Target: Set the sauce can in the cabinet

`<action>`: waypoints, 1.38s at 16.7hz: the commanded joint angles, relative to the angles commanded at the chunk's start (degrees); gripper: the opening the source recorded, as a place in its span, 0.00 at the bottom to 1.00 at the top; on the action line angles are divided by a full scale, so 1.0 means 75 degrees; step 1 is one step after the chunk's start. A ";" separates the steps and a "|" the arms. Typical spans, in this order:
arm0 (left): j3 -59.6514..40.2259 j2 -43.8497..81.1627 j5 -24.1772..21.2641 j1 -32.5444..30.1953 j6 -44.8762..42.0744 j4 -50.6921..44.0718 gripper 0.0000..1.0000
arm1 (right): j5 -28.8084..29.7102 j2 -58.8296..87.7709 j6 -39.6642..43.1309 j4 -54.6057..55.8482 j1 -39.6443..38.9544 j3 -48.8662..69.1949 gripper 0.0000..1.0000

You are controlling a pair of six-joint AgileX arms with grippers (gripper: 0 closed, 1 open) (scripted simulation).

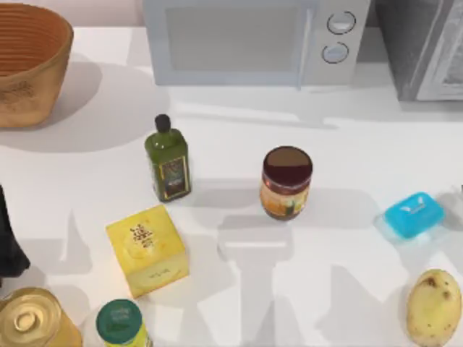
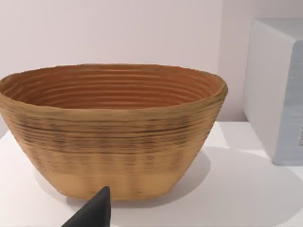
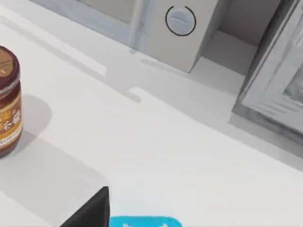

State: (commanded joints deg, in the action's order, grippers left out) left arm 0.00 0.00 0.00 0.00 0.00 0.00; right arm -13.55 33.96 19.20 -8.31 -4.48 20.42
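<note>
The left gripper faces the wicker basket; its jaw state cannot be told. Right of the olive-oil bottle, the sauce can stands upright, axis vertical, its label unreadable. The cabinet sits far right. The right gripper likewise cannot be judged.

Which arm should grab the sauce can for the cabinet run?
Right, probably. The sauce can stands right of the table's middle, and the cabinet is at the far right corner. The right wrist view has both in sight. The left arm sits at the left edge, its camera facing the basket.
</note>
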 joint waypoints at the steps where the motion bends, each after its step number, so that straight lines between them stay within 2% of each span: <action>1: 0.0000 0.0000 0.0000 0.0000 0.0000 0.0000 1.00 | -0.0164 0.0390 0.0231 -0.0087 -0.0058 0.0257 1.00; 23: 0.0000 0.0000 0.0000 0.0000 0.0000 0.0000 1.00 | -0.3828 0.9448 0.5313 -0.2152 -0.1274 0.5926 1.00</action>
State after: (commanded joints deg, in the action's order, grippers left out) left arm 0.00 0.00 0.00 0.00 0.00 0.00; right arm -42.26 104.82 59.05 -24.45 -14.03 64.86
